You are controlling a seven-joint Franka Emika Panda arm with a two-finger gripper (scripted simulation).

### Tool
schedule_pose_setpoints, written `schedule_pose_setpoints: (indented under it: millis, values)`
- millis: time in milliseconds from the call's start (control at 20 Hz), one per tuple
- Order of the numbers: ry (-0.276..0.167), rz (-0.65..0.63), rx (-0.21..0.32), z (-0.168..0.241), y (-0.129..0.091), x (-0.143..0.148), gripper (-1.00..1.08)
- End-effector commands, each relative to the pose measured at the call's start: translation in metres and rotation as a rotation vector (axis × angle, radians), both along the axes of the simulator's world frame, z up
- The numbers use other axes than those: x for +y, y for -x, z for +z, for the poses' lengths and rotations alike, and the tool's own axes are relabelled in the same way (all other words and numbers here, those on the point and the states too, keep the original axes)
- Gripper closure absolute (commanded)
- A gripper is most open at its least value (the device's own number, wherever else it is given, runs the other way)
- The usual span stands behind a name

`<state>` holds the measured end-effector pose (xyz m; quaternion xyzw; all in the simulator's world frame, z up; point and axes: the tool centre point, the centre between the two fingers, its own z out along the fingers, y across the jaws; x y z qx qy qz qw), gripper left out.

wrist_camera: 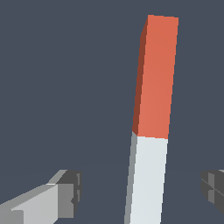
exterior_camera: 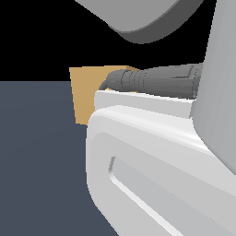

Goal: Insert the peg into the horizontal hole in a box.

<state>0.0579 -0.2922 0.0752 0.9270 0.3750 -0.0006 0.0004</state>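
Dark slate tabletop (wrist_camera: 52, 87) fills the wrist view; the fingers (wrist_camera: 65, 192) stand spread wide, gripping nothing, and the peg (wrist_camera: 151, 131) lies flat between them, untouched. Farther off, the tan box (exterior_camera: 85, 94) peeks from behind the arm (exterior_camera: 152, 161).

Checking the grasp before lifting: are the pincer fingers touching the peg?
Apart. The wrist view shows dark floor between the peg and each finger, on both sides.
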Motion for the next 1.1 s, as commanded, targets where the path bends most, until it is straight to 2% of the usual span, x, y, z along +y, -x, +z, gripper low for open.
schedule_pose_setpoints:
  millis: [0,250,700,1050]
  values:
    - [-0.001,-0.050,-0.001,-0.006,0.004,-0.019,-0.92]
    - [-0.001,-0.101,-0.001,-0.012,0.011,-0.037,-0.92]
    - [-0.001,-0.092,0.000,-0.012,0.010,-0.034,-0.92]
    - [-0.001,-0.090,-0.001,-0.042,0.011,-0.032,-0.92]
